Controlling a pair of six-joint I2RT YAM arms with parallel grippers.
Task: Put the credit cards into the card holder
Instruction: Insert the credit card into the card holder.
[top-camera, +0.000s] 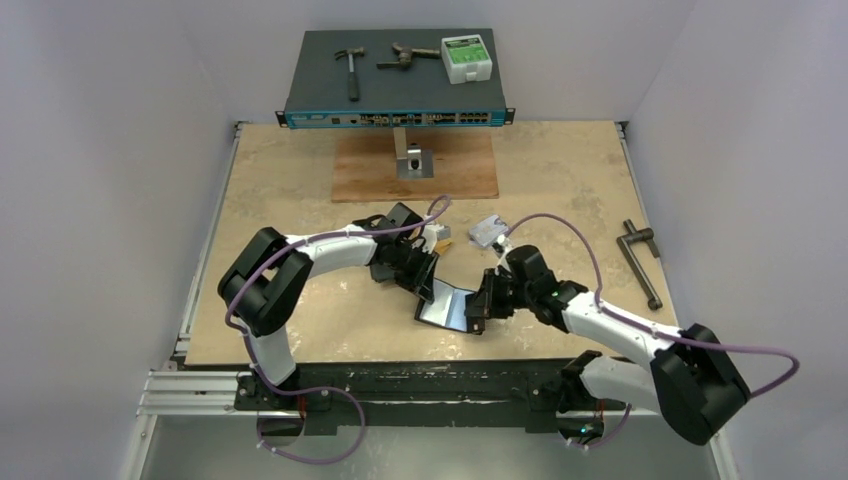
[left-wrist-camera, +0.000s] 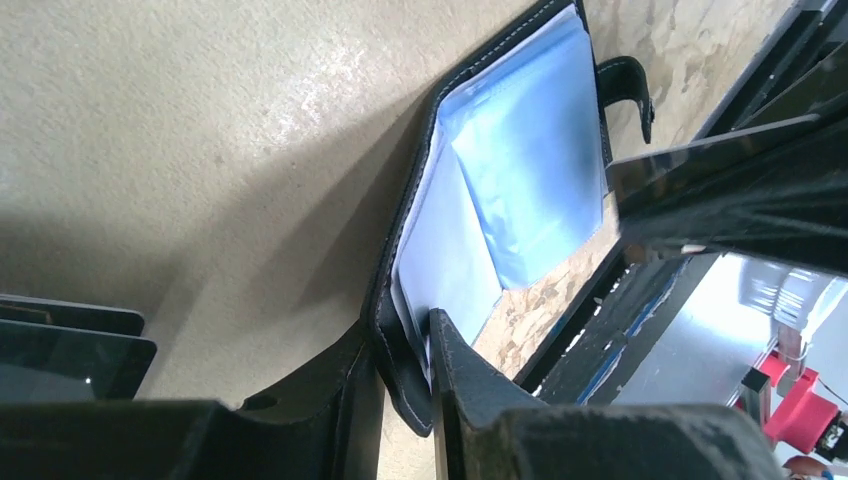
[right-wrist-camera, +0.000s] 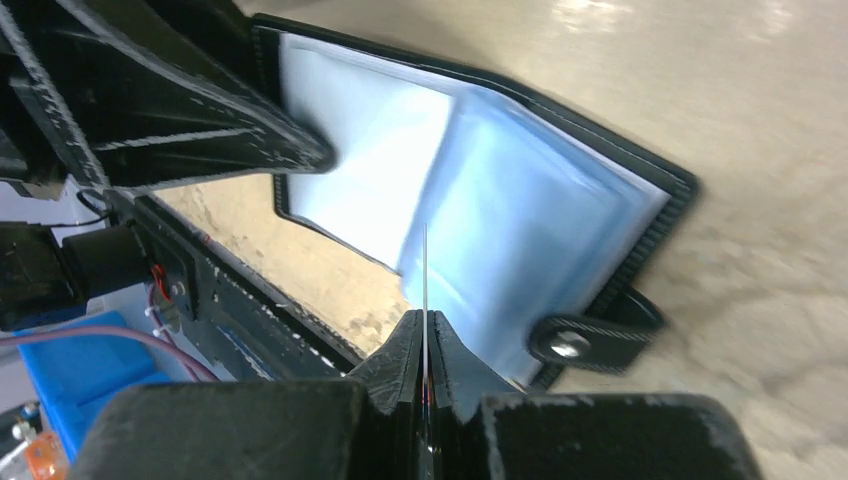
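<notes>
On the bench (top-camera: 560, 190), the open card holder (right-wrist-camera: 668, 190) stands tilted, its cover edge pinched by the left hand (left-wrist-camera: 405, 350). The right hand (right-wrist-camera: 425, 325) clamps a credit card (right-wrist-camera: 425, 270) edge-on, with the clear pockets (right-wrist-camera: 520, 220) just ahead. Align it with a pocket mouth, then slide gently.

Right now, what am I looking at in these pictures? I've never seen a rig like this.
Two robot arms are bolted at the near edge of a table. The wide picture looks down from above; the other two come from a camera on each wrist. The left gripper pinches one flap of the open card holder. The right gripper is shut on a thin card, seen edge-on, pointing at the holder's clear pockets. A gold-orange card and a silver-grey card lie on the table. At the back: a network switch with tools on top, a wooden board.
</notes>
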